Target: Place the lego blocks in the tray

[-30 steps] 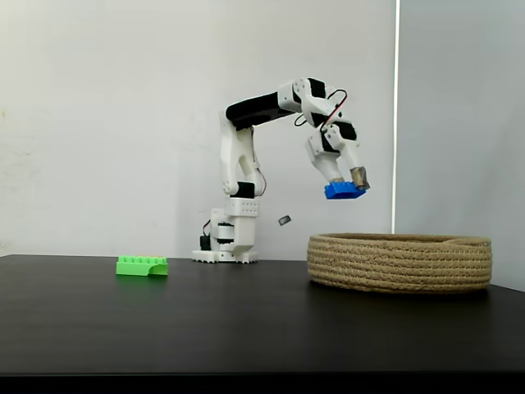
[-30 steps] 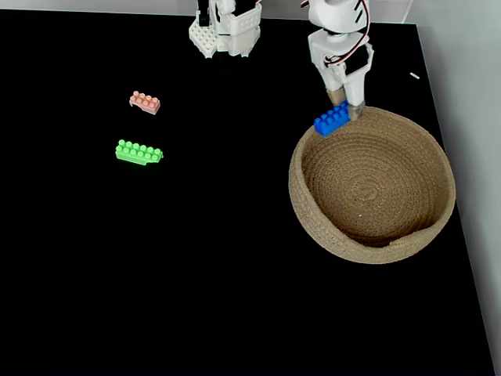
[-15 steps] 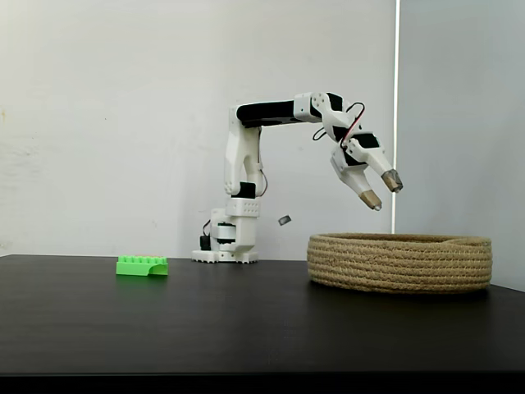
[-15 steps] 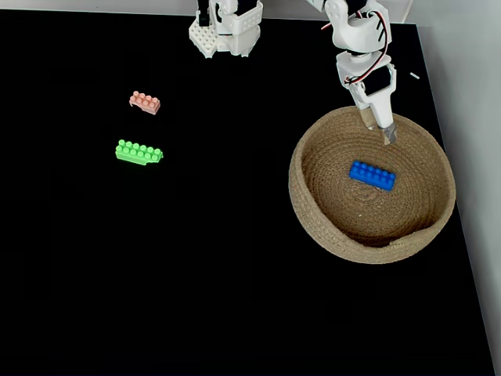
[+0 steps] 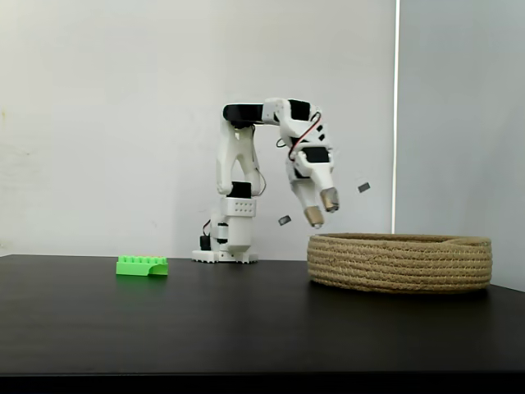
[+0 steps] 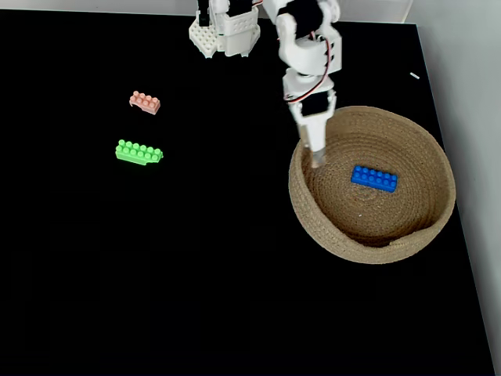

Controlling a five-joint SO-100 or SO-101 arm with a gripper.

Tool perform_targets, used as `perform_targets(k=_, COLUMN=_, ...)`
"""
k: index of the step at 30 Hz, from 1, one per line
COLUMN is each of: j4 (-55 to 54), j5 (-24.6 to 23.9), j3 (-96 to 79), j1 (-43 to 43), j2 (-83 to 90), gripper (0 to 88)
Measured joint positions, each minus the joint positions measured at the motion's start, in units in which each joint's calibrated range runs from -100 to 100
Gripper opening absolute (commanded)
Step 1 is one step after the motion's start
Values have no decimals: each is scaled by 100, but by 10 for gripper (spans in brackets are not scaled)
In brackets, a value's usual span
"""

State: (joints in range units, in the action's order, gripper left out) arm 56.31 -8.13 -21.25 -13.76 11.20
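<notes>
The blue brick (image 6: 373, 178) lies flat inside the round rope tray (image 6: 313, 229), right of its middle. In a fixed view from the side the tray (image 5: 399, 263) hides its inside. My gripper (image 5: 321, 208) hangs open and empty above the tray's left rim, fingertips pointing down; from above, the gripper (image 6: 315, 153) sits over the rim's upper left part. The green brick (image 6: 139, 152) and the salmon-pink brick (image 6: 145, 102) lie on the black table far to the left, the pink one behind the green. The green brick (image 5: 142, 265) also shows from the side.
The arm's white base (image 6: 227, 31) stands at the table's back edge. The black table (image 6: 196, 274) ends just right of the tray, where a pale wall stands. A tiny white scrap (image 6: 413, 76) lies near the back right corner.
The gripper opened and the blue brick dropped from it into the tray. Since then the arm has swung left, from over the tray's back to its left rim.
</notes>
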Motion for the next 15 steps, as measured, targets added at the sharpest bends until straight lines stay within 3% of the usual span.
perform_targets(k=15, j4=625, j5=440, j3=-71, j1=3046, j2=212, gripper=267)
